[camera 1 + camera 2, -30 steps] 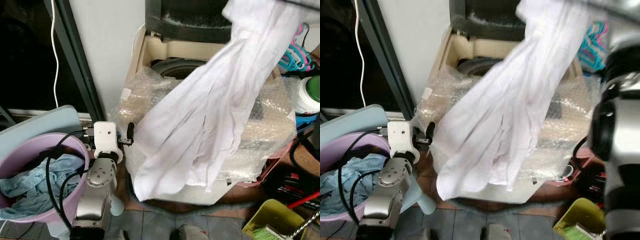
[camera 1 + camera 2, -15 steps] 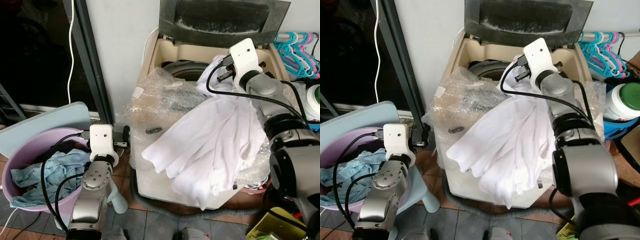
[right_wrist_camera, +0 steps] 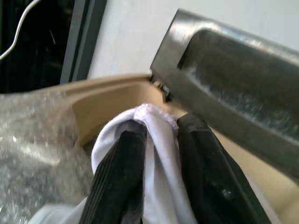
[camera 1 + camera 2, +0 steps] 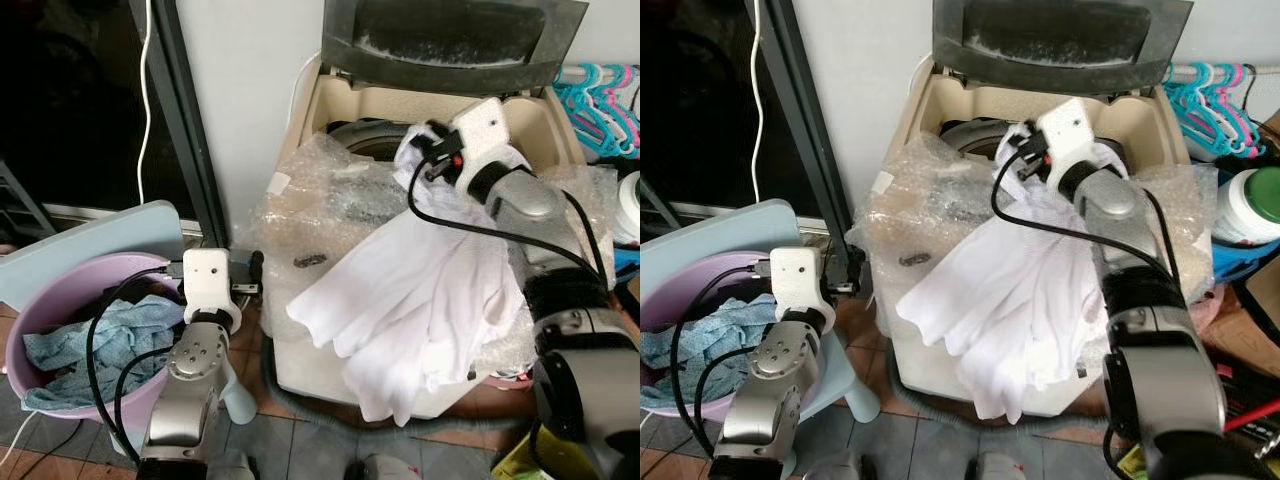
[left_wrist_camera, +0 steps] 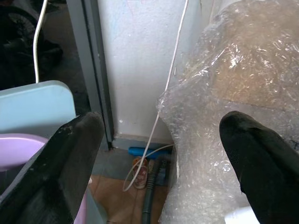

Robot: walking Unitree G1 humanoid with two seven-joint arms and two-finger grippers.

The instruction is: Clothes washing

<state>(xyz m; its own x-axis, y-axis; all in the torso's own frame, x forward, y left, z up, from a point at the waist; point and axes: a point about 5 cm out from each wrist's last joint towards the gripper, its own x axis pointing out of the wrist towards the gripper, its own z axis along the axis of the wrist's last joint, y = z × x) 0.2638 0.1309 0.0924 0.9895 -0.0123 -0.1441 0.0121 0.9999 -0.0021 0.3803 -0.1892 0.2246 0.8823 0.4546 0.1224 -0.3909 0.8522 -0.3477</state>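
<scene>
Right gripper (image 3: pixel 156 135) has its fingers pinched on a fold of the white garment (image 4: pixel 430 290), rest draped over the bubble-wrapped washer (image 4: pixel 940 215) front. Imo carry it past the drum opening (image 4: pixel 355 130) b4 letting go. Wrist cam shows the pinch close up. Left gripper (image 5: pixel 159 154) spread wide, empty, beside the wrap.

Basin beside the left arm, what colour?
Pale purple basin, holding blue cloth; clearest in the left eye view.
</scene>
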